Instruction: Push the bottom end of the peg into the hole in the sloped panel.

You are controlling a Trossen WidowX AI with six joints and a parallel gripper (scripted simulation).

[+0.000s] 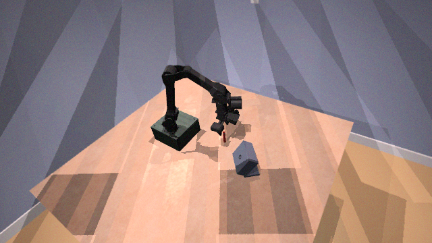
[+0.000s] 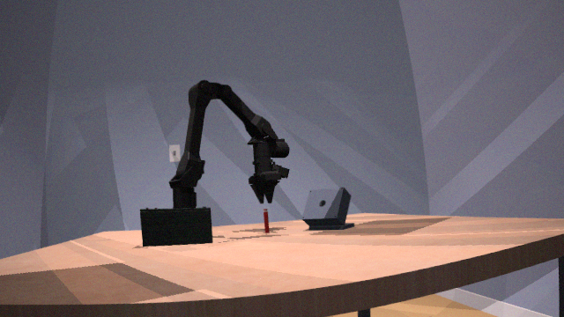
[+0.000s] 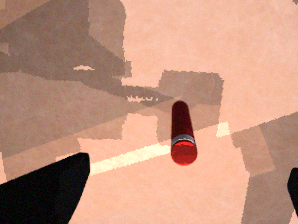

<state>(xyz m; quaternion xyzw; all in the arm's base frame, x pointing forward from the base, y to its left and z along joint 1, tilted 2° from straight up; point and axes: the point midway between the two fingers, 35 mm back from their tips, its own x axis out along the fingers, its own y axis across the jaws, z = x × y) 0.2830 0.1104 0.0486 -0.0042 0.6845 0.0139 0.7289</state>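
One big wooden table (image 2: 397, 260), cut off at the edges in the exterior view. One black arm (image 2: 229, 103) on one dark base box (image 2: 176, 225), bent over and pointing down. One grey sloped panel (image 2: 327, 207), standing on the table just past the peg, with one small round hole (image 2: 322, 202) in its face; hard to make out how deep. One gripper (image 2: 266, 198), hanging right above the peg, not touching it, fingers spread wide apart with nothing between them. Only one dark finger plain in the wrist view, low on the left; the other just a sliver at the right edge. One small red peg (image 2: 266, 220), standing upright on the table between base box and panel. Top end (image 3: 184, 151) round, with a thin grey ring near it. Bottom end hidden behind its own body in the wrist view.
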